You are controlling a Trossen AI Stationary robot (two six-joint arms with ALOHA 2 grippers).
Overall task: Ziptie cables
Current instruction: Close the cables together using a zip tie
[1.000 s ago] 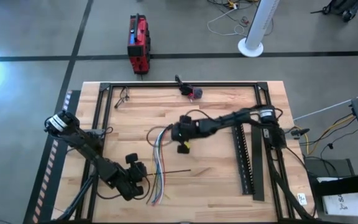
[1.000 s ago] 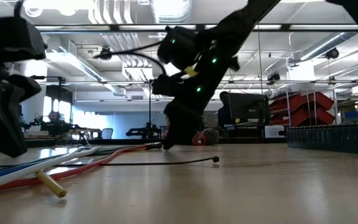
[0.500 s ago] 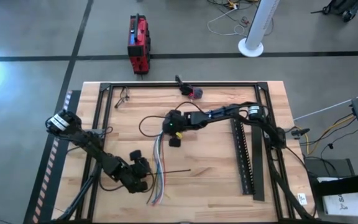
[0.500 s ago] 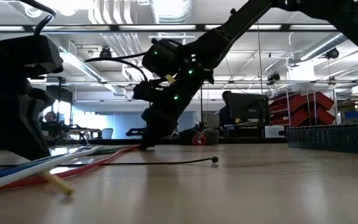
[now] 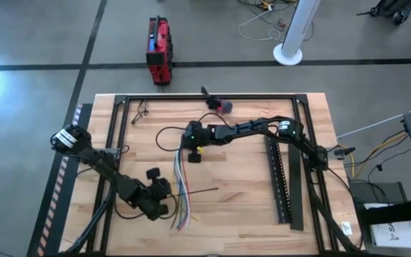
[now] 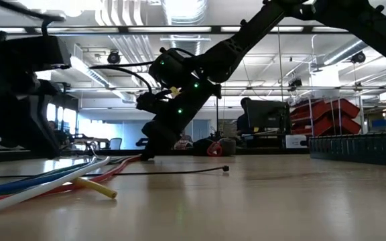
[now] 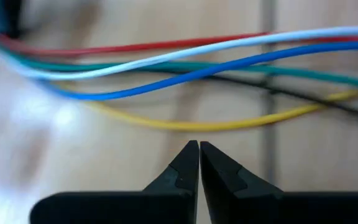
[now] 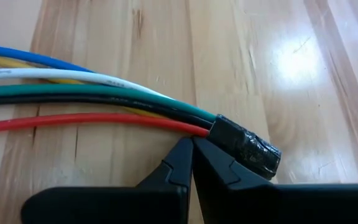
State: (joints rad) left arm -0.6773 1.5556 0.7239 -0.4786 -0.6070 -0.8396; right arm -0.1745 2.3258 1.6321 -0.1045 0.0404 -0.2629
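We see the cables (image 5: 180,189), a loose bundle of coloured wires, lying near the middle of the wooden table (image 5: 241,207), running from far to near. The right gripper (image 8: 191,149) sits at the bundle's far end, fingers pinched shut on the wires, its tips just beside the dark taped end (image 8: 246,148). The left gripper (image 7: 199,149), also pinched shut but empty, hovers just beside the wires toward their near end.

We judge the step to be gathering the bundle, with the far end already grasped. Next, the left gripper would need to open and take hold of the thin black zip tie (image 5: 204,191) lying crosswise under the wires.

Only the right wrist view reveals the taped end; the low view shows the tie's small head (image 6: 225,169).
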